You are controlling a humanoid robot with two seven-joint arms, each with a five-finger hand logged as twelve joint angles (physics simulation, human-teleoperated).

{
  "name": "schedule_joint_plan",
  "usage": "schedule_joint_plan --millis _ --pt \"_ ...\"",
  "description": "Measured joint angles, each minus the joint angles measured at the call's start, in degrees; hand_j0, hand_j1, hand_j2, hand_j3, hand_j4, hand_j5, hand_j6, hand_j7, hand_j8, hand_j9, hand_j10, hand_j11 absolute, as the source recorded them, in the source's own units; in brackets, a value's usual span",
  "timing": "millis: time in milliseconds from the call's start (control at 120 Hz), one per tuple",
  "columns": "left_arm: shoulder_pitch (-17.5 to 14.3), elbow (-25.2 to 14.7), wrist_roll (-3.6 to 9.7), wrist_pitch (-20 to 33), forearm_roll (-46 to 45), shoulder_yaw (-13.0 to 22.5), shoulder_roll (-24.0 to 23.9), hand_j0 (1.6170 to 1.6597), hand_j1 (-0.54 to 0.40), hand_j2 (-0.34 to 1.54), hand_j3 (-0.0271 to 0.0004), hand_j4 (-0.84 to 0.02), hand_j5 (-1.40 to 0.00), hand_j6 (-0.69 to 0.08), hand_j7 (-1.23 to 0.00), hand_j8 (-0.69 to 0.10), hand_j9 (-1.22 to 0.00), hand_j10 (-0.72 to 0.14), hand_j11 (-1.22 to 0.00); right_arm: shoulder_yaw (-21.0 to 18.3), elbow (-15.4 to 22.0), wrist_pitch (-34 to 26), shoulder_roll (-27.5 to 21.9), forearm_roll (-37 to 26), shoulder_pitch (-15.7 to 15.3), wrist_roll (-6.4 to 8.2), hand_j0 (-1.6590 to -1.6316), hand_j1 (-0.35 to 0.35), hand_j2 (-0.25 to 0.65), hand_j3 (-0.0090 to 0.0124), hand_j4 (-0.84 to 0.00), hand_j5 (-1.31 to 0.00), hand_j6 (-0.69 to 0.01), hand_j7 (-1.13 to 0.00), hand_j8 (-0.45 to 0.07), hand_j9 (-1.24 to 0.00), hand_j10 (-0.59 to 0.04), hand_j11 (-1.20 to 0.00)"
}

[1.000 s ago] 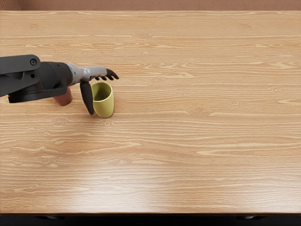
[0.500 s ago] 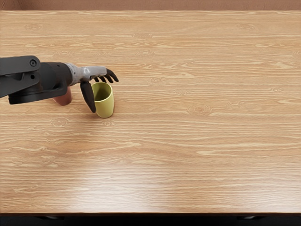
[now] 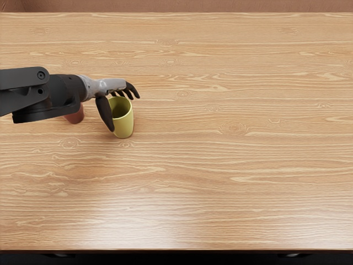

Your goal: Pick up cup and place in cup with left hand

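My left hand [image 3: 122, 105] reaches around the yellow-green cup [image 3: 125, 126], its thumb along the cup's near left side and its other fingers behind and above the rim. The fingers are only loosely bent and do not visibly grip the cup, which stands upright on the table. Behind the left forearm, a reddish-brown cup [image 3: 75, 115] shows only its lower part; the arm hides its top.
The wooden table [image 3: 231, 165] fills most of the view, its front edge running along the bottom. A brown wall lies beyond the far edge. The left forearm crosses above the table's left part.
My left hand has shifted very slightly right, its fingers curling a little more and the thumb moving across the yellow-green cup's left side. Both cups look almost unmoved.
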Motion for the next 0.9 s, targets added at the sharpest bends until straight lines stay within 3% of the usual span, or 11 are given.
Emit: schedule_joint_plan --millis 517,633,675,900 --pt "0.2 0.5 0.00 0.8 -0.1 0.8 -0.5 1.6582 -0.090 0.08 0.0000 -0.360 -0.47 -0.360 -0.47 -0.364 -0.47 -0.359 -0.47 0.0 0.0 0.0 0.0 0.0 0.0 0.00 -1.6581 -0.349 0.000 0.0000 0.000 0.00 -0.001 0.00 0.000 0.00 0.000 0.00" --pt "0.4 0.5 0.00 0.9 -0.2 0.8 -0.5 1.6577 -0.109 0.10 0.0000 -0.388 -0.48 -0.384 -0.48 -0.330 -0.49 -0.379 -0.49 0.0 0.0 0.0 0.0 0.0 0.0 0.00 -1.6581 -0.349 0.000 0.0000 0.000 0.00 -0.001 0.00 0.000 0.00 0.000 0.00" --pt "0.4 0.5 0.00 0.9 -0.2 0.7 -0.5 1.6573 -0.121 0.12 0.0000 -0.402 -0.48 -0.353 -0.49 -0.313 -0.51 -0.386 -0.50 0.0 0.0 0.0 0.0 0.0 0.0 0.00 -1.6581 -0.349 0.000 0.0000 0.000 0.00 -0.001 0.00 -0.001 0.00 0.000 0.00" --pt "0.5 0.6 0.00 0.9 -0.3 0.8 -0.5 1.6569 -0.112 0.11 0.0000 -0.441 -0.51 -0.347 -0.52 -0.295 -0.54 -0.403 -0.54 0.0 0.0 0.0 0.0 0.0 0.0 0.00 -1.6581 -0.349 0.000 0.0000 0.000 0.00 -0.001 0.00 -0.001 0.00 0.000 0.00"
